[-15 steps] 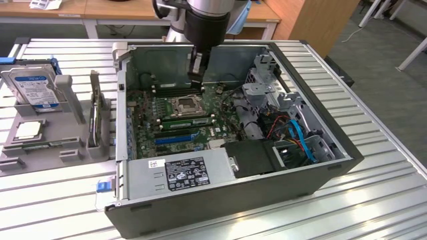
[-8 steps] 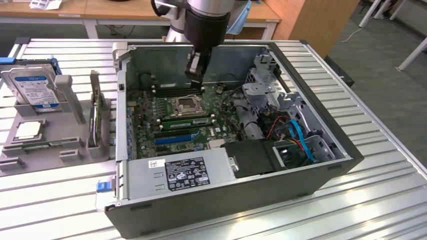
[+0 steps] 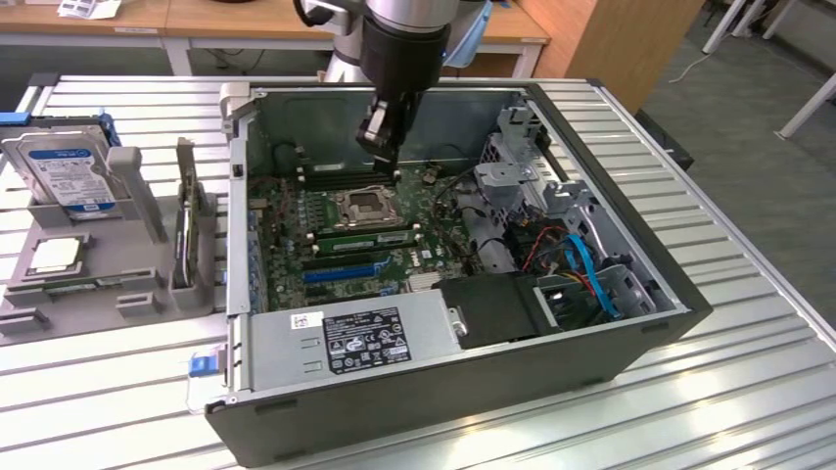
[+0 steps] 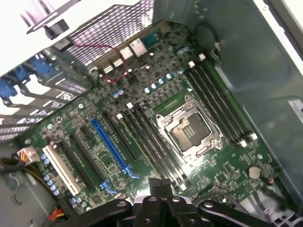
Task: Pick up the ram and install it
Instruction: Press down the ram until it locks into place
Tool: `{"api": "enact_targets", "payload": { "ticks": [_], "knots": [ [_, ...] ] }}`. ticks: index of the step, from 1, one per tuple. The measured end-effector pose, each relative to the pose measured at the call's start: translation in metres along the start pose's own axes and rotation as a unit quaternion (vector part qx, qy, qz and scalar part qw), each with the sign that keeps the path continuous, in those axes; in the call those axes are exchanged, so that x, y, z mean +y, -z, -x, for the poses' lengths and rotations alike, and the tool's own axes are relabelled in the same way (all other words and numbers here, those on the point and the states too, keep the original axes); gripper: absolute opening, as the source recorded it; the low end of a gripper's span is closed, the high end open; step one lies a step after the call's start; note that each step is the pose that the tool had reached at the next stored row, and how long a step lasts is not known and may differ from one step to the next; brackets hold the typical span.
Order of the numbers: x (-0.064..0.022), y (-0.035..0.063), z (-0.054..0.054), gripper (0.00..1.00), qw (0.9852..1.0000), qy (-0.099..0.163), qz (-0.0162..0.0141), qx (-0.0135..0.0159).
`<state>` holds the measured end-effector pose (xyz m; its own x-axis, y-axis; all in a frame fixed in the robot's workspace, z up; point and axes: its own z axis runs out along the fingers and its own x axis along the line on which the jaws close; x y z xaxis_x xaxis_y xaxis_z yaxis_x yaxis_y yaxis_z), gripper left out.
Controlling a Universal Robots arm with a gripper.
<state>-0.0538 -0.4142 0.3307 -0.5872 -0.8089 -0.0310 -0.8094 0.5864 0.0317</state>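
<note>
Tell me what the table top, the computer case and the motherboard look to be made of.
Table top: seemingly bare metal, perhaps aluminium, judging by its pale ribbed slats with a dull sheen. Computer case: likely sheet steel, with flat dark grey painted walls and thin folded edges. Motherboard: green laminated circuit board, glossy, carrying black and blue plastic slots and a shiny metal socket frame.

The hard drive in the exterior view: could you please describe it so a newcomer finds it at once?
To the exterior view's left of the open computer case stands a grey rack. The hard drive stands upright at the rack's far end, the only silver block with a blue label.
</note>
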Motion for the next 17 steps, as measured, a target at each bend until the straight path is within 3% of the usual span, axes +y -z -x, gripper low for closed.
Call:
{"api": "enact_targets", "payload": {
  "ticks": [5, 9, 13, 17],
  "knots": [
    [0.0, -0.0001, 0.0, 0.1, 0.9993, -0.038, -0.0012, -0.0012],
    [0.0, -0.0002, 0.0, 0.1, 0.9976, -0.069, -0.0021, -0.0022],
    [0.0, -0.0004, 0.0, 0.1, 0.9948, -0.102, -0.0031, -0.0033],
    [0.0, -0.0005, 0.0, 0.1, 0.9905, -0.137, -0.0043, -0.0043]
  ]
}}
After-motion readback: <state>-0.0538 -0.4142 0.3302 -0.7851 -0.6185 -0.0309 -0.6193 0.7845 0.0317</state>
